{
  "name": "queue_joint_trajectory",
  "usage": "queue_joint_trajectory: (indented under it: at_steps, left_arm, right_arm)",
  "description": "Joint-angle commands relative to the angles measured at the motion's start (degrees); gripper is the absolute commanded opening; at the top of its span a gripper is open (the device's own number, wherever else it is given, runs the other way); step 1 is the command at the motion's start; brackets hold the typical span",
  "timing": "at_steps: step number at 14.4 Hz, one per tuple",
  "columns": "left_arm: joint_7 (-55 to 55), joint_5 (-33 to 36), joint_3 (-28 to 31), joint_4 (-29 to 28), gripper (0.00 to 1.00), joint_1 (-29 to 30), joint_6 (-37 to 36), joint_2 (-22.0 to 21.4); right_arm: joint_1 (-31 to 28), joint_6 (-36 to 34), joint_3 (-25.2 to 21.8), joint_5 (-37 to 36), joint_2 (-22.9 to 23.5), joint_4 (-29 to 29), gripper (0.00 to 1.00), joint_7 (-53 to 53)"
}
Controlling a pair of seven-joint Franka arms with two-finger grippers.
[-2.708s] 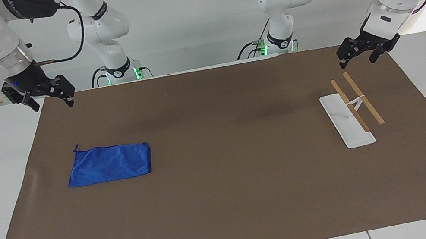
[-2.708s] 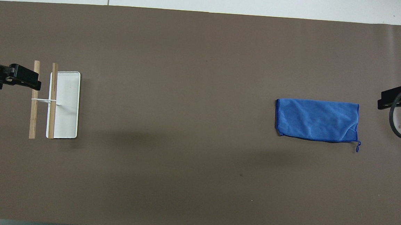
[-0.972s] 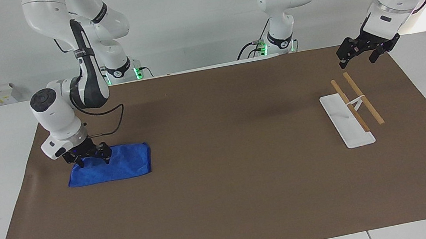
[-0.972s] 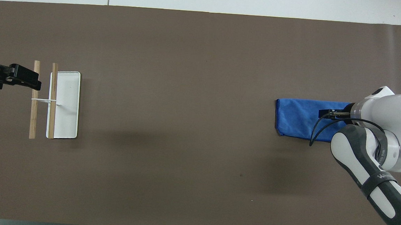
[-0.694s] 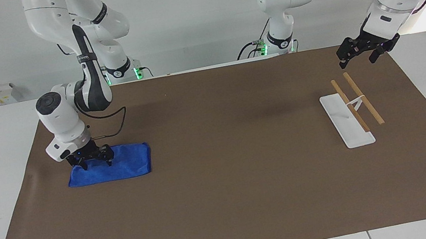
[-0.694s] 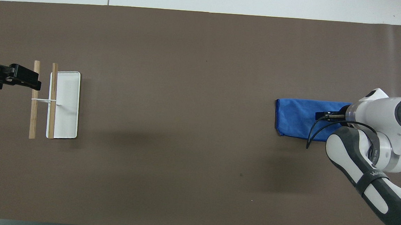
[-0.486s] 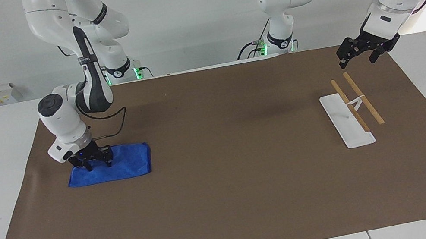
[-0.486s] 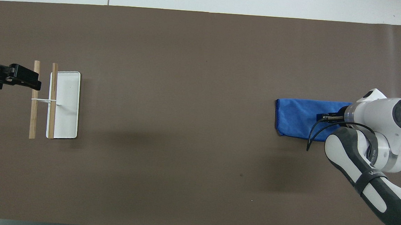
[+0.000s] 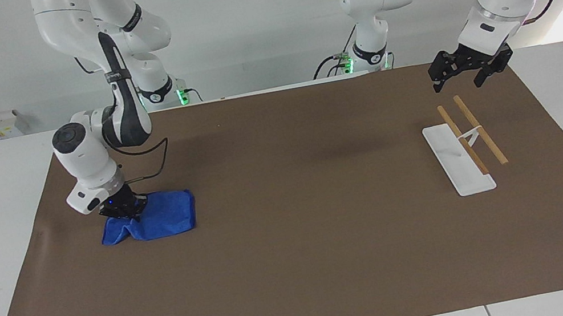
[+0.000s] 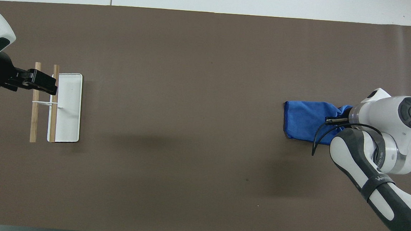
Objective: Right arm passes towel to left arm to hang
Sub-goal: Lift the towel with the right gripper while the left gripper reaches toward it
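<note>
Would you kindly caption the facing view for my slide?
Right hand pinches the blue towel on the mat; left hand waits over the rack.

Bright, even lighting from above. Soft blurred shadows on the brown mat (image 9: 297, 248) mid-counter, a small one beside the white rack (image 10: 65, 107). Overexposed glare at the facing view's edge toward the left arm's end. Both views sharp, no visible edge distortion.

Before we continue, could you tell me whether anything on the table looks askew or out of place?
Only the towel: the right end effector has pinched its end, so it is bunched rather than flat. The rack stands upright.
</note>
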Motion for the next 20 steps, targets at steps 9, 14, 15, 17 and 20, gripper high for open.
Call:
queue_joint_trajectory:
  at_steps: [9, 14, 15, 17, 20]
  left_arm:
    - [-0.3, 0.9, 0.8, -2.1, 1.00, 1.5, 1.1, -1.7]
    - [-2.6, -4.4, 0.9, -2.2, 1.00, 3.6, 2.2, -1.4]
    - [-3.9, -5.3, 0.8, -2.2, 1.00, 4.4, 2.3, -1.2]
    - [-7.1, -9.2, 0.8, -2.2, 1.00, 4.5, 2.7, -0.7]
    - [-16.5, -15.4, 0.8, -5.8, 1.00, 4.5, 7.9, -0.7]
  right_arm:
    - [16.3, -27.6, 1.0, 11.1, -1.4, 28.2, 0.00, 28.9]
    - [24.7, -12.4, 1.0, 27.6, -0.5, 27.4, 0.00, 52.2]
    - [25.9, -9.5, 1.0, 30.1, -0.1, 27.4, 0.00, 56.9]
    - [28.3, -3.8, 1.0, 36.4, 0.5, 27.4, 0.00, 63.6]
    - [32.7, 6.8, 1.0, 47.6, 1.5, 27.8, 0.00, 70.7]
